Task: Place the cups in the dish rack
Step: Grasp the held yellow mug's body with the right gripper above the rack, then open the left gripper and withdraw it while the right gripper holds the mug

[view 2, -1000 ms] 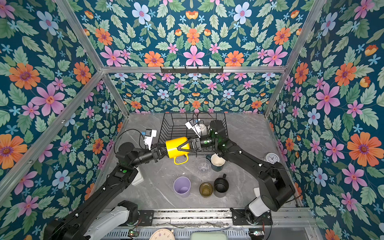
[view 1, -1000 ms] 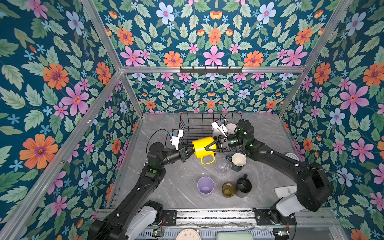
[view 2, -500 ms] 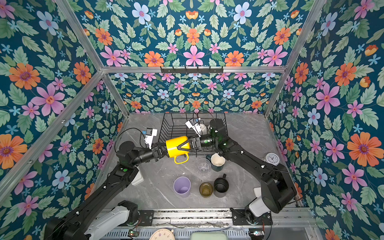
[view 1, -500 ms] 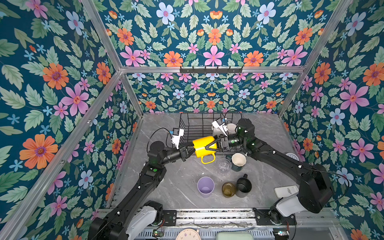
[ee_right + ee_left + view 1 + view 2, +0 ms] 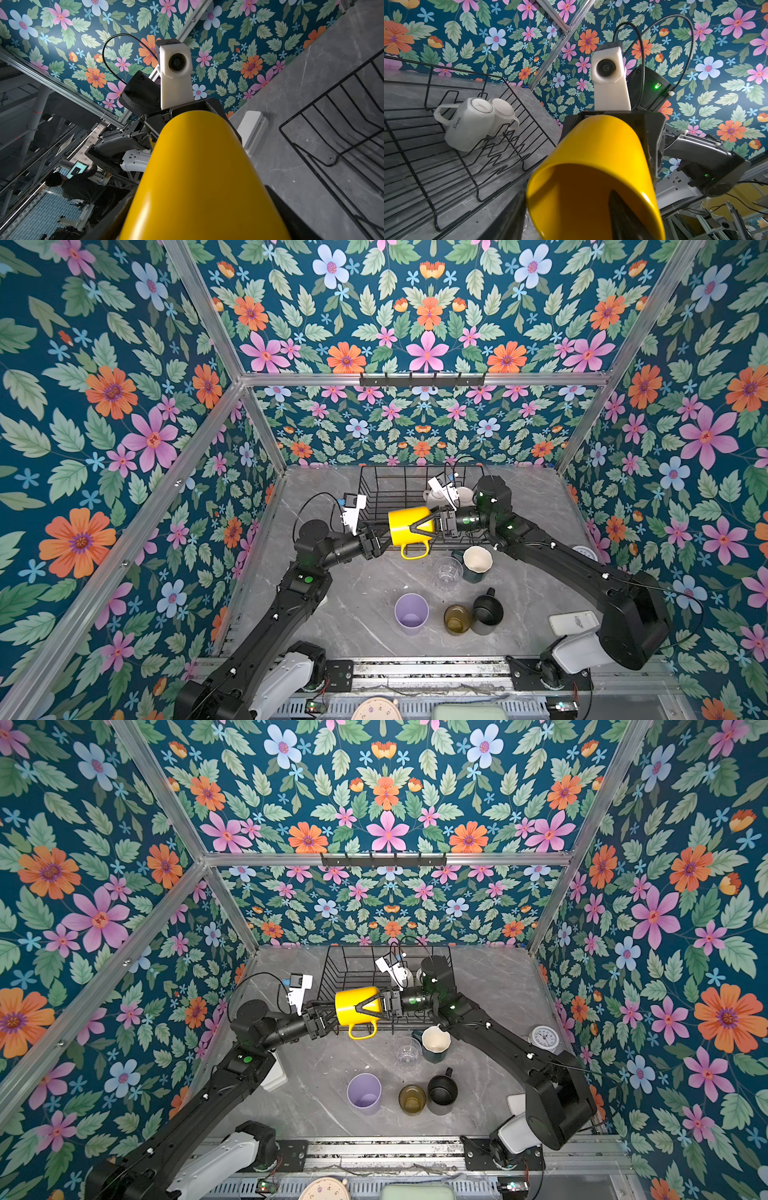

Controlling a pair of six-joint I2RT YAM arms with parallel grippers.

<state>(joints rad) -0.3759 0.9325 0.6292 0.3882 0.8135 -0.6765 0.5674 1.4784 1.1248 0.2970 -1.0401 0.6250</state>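
The yellow mug (image 5: 409, 526) (image 5: 357, 1004) hangs on its side above the dish rack's (image 5: 374, 489) near edge, handle down. My right gripper (image 5: 415, 526) (image 5: 199, 197) is shut on the mug's body (image 5: 197, 176), one finger on each side. My left gripper (image 5: 384, 536) (image 5: 566, 207) is open at the mug's mouth (image 5: 591, 166), one finger inside, one outside the rim. Two white mugs (image 5: 469, 124) (image 5: 502, 116) lie upside down in the rack (image 5: 446, 166). On the table stand a clear glass (image 5: 448, 572), dark green mug (image 5: 477, 564), lilac tumbler (image 5: 410, 613), amber glass (image 5: 457, 619) and black mug (image 5: 487, 612).
A small white clock (image 5: 545, 1038) stands at the table's right edge, beside the right arm. A white box (image 5: 274, 1075) lies under the left arm. A black hook rail (image 5: 422, 379) is fixed high on the back wall. Flowered walls close in three sides.
My left gripper has opened and let go of the yellow mug's rim. The mug stays where it was, now held by my right gripper alone.
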